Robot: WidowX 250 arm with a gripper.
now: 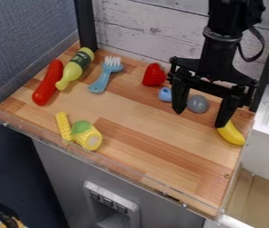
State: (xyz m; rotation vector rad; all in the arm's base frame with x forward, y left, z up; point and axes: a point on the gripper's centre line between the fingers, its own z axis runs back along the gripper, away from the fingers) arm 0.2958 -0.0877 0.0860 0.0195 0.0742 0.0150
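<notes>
Wooden tabletop (pixel 140 113), red toy (pixel 47 83), bottle (pixel 75 69), blue brush (pixel 104 76), strawberry (pixel 154 75), banana (pixel 232 134)

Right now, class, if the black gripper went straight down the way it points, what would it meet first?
Probably the yellow banana, whose upper end one fingertip of the gripper overlaps in view; otherwise the wooden tabletop. The grey round thing shows between the open fingers. Depth is unclear.

Dark label (pixel 79 58) on yellow-green toy bottle (pixel 71 71) bore pale lettering, too small to read. Black squares (pixel 107 201) on light grey panel (pixel 133 210) carried small pale marks, also illegible.
</notes>
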